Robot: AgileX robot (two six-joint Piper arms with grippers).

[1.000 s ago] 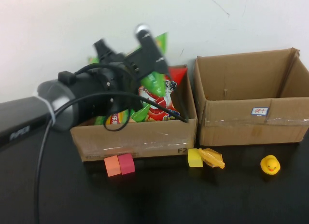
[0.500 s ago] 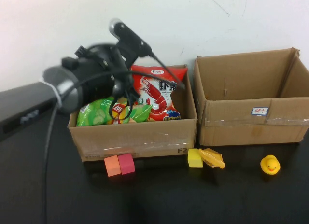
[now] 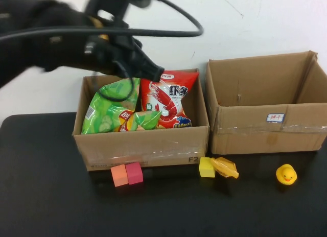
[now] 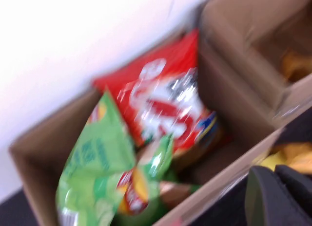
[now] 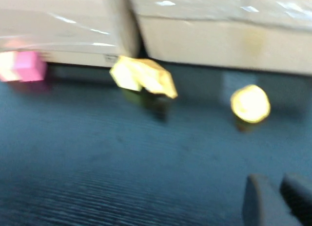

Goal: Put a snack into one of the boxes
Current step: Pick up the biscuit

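The left cardboard box [image 3: 143, 145] holds a green chip bag [image 3: 107, 112] and a red shrimp snack bag [image 3: 166, 104]; both also show in the left wrist view, the green bag [image 4: 97, 162] and the red bag [image 4: 165, 104]. My left gripper [image 3: 149, 71] is blurred, raised above the box's back edge, and holds nothing; its fingers [image 4: 261, 197] look closed together. The right box [image 3: 265, 114] holds an orange-yellow item. A yellow wrapped snack [image 3: 225, 167] lies on the table in front of the boxes. My right gripper [image 5: 279, 201] is slightly open and well above the table, out of the high view.
In front of the boxes lie an orange cube [image 3: 118, 175], a pink cube [image 3: 134, 172], a yellow cube [image 3: 206, 167] and a rubber duck [image 3: 286, 174]. The right wrist view shows the wrapped snack [image 5: 144, 77], duck [image 5: 250, 103] and pink cube [image 5: 29, 66]. A white wall stands behind.
My left arm has risen. The green chip bag it held now lies in the left box beside the red bag.
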